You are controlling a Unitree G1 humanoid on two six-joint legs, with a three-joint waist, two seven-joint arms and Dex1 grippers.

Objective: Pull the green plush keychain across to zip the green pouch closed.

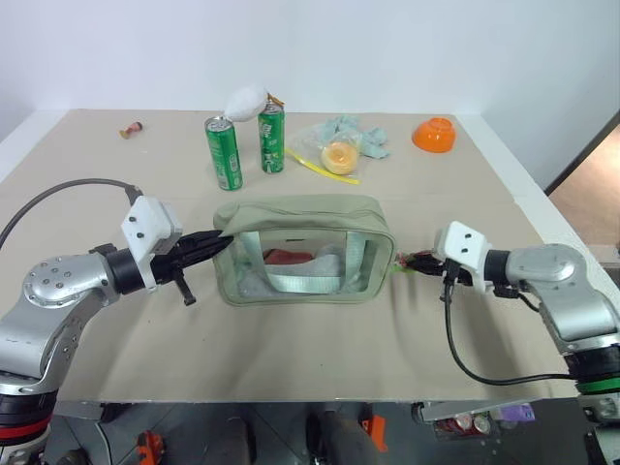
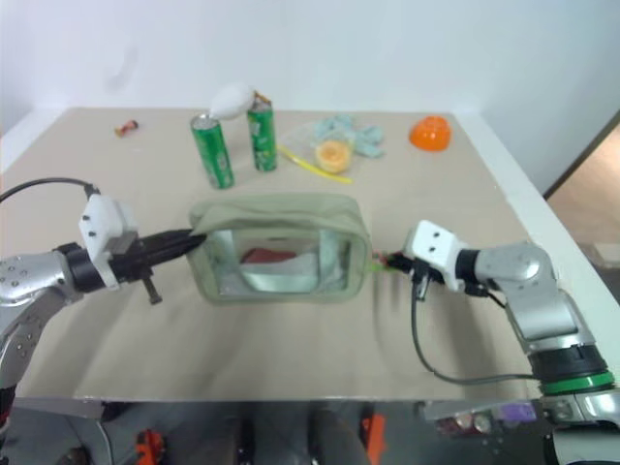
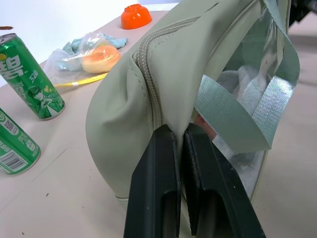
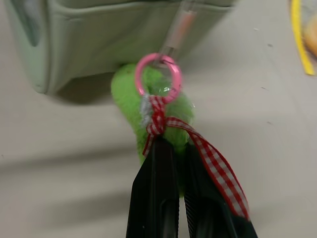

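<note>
The green pouch stands in the middle of the table, its clear side panel and webbing handle facing me. My left gripper is shut on the fabric at the pouch's left end, just below the zipper, whose teeth meet there. At the pouch's right end the green plush keychain hangs from a pink ring on the zipper pull. My right gripper is shut on the keychain, pinching its red checked ribbon against the plush, low over the table beside the pouch.
Behind the pouch stand two green cans with a white object on top of them. A clear plastic bag with blue cloth and an orange bowl lie at the back right. A small item lies back left.
</note>
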